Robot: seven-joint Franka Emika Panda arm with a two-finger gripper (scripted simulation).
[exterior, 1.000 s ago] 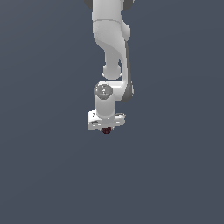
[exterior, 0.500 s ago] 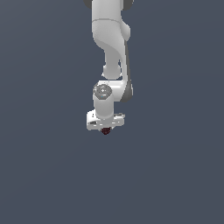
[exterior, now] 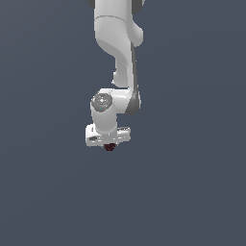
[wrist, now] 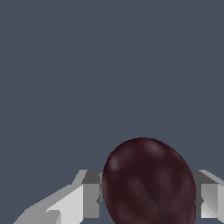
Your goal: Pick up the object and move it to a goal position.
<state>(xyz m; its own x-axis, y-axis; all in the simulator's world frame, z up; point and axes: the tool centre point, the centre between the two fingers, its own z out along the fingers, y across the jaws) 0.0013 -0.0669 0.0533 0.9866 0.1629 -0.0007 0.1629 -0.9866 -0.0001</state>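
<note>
**Ball pinched at the gripper tip, goal unmarked**

The gripper [exterior: 110, 145] points downward under the white arm [exterior: 117, 53], its fingers [wrist: 89, 194] pressed against opposite sides of the dark maroon ball [wrist: 148, 181]. The ball sits between the fingertips, directly below the wrist, and shows no marked long axis. In the exterior view only its lower part peeks out. No goal marker is visible against the uniform grey background.

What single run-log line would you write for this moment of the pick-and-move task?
phase: carrying | hand: shut on small dark maroon ball | ball: between fingers | goal marker: none visible
</note>
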